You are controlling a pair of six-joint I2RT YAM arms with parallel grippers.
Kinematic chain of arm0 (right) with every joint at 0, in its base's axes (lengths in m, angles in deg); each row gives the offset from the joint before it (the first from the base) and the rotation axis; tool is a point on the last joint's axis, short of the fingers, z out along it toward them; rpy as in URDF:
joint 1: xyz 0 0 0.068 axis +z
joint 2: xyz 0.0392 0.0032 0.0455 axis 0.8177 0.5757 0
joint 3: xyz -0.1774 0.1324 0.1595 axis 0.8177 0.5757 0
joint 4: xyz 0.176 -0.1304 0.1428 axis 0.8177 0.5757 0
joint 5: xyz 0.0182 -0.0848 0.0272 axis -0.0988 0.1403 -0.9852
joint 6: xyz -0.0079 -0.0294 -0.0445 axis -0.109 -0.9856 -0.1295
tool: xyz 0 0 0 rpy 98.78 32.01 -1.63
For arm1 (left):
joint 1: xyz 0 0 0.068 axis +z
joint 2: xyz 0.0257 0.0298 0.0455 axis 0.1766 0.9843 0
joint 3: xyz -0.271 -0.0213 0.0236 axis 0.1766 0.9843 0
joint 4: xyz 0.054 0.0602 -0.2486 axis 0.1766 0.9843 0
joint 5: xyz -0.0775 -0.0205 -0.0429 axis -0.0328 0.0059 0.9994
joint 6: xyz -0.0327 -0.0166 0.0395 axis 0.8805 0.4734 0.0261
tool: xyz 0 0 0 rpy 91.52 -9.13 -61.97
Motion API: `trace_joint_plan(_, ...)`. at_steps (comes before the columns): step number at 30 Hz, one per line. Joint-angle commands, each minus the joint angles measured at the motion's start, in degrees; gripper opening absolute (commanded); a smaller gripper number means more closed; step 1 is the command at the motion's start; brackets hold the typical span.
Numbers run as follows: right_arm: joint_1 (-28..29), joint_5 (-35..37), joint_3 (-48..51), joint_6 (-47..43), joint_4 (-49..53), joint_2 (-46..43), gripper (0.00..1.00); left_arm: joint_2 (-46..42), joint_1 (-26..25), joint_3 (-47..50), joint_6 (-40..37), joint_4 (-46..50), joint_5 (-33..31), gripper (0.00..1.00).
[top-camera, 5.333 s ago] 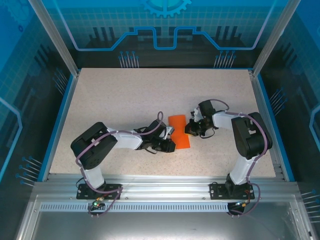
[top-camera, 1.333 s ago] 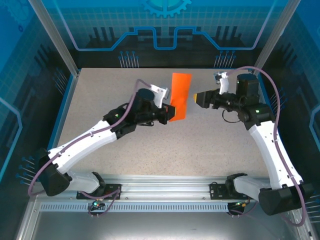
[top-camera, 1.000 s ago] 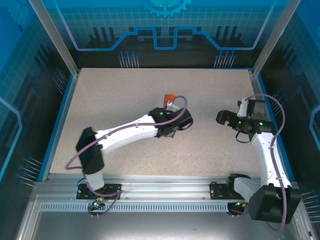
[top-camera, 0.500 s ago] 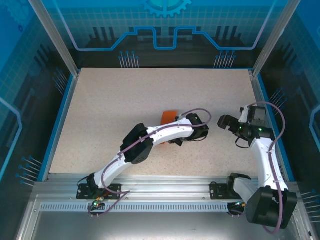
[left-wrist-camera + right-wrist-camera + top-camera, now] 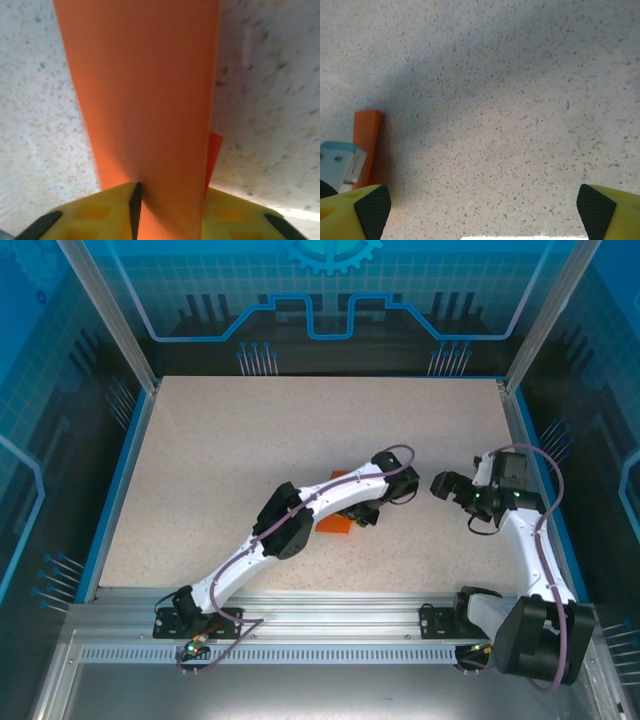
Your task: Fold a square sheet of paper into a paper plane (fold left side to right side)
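The square sheet of paper (image 5: pixel 145 100), bright orange and folded into a narrow strip, runs up from between my left gripper's yellow fingers (image 5: pixel 90 215). A thin dark gap shows between the left finger and the strip, so the jaws stand parted around it. From above, an orange corner (image 5: pixel 333 526) pokes out under my left gripper (image 5: pixel 360 517) at mid-table. My right gripper (image 5: pixel 442 486) hovers to the right of it, open and empty (image 5: pixel 485 215), and sees an orange edge of the paper (image 5: pixel 366 140) at its left.
The speckled beige table (image 5: pixel 230 440) is bounded by blue rails and a glass enclosure. My left arm (image 5: pixel 290 525) stretches diagonally from its base to the middle. A pale blue part of the left wrist (image 5: pixel 340 165) shows beside the right fingers.
My left arm has pulled the paper nearer and lower, and its jaws have parted from shut. The right gripper has opened and moved up and away.
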Motion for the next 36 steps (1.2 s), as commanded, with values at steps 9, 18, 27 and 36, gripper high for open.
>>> trace_joint_plan(9, 9.2, -7.6, -3.4, -0.5, -4.4, 8.8, 0.98, -23.6, 6.1, 17.7, -5.2, -24.4, 17.6, 0.68)
trace_joint_plan(18, 24.5, -11.4, -10.1, 8.5, -21.9, 22.4, 0.91, -51.5, 19.2, 58.3, -2.1, -53.4, 28.1, 0.81)
trace_joint_plan(27, 29.8, -13.9, -19.8, 11.0, -28.1, 39.8, 0.82, -51.1, 27.7, 72.0, 0.3, -69.2, 42.1, 0.8)
trace_joint_plan(36, 30.7, -13.3, -21.9, 11.2, -28.7, 46.9, 0.81, -42.6, 28.0, 71.5, -1.1, -73.7, 45.0, 0.8)
